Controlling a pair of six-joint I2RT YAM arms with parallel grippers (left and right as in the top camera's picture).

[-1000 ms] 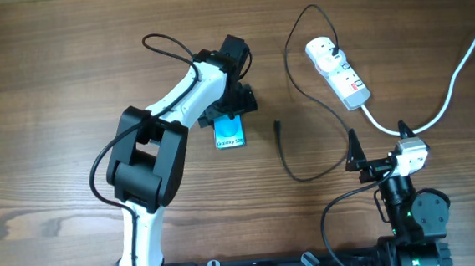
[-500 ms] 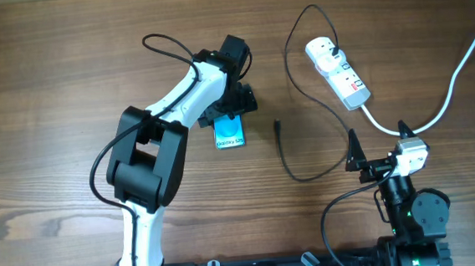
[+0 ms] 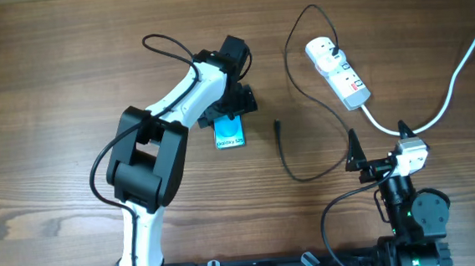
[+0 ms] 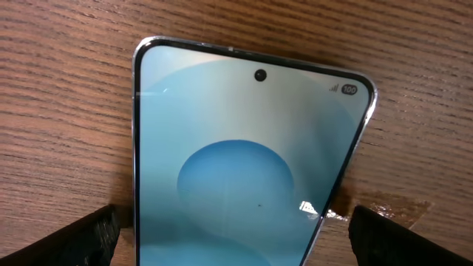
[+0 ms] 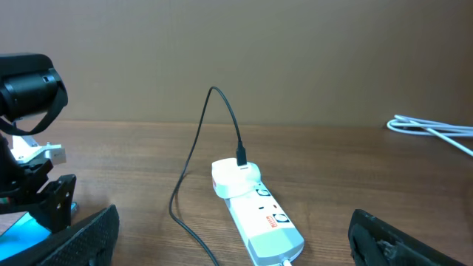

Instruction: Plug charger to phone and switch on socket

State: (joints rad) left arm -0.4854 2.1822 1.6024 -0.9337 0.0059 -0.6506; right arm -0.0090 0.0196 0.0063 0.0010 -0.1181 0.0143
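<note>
- Charger [image 3: 276,127]: thin black cable lying on the table [image 3: 49,79]; its plug sits in the far end of the socket [image 3: 338,73]; the cable loops up from there, swings around left of the socket and ends in a small tip lying free on the wood, between phone and socket
- Phone [image 3: 230,134]: flat on the table, teal screen up, just left of the tip and apart from it
- Socket: white strip lying slantwise at upper right; a thick white cord [image 3: 459,59] runs off its near end toward the far right corner
- Left gripper [image 3: 229,115]: low over the phone's far end; jaws spread wide, one finger [image 4: 81,240] on each side of the phone, clamping nothing
- Right gripper [image 3: 378,140]: near the table's front, well short of the socket, facing it; jaws spread wide, empty
</note>
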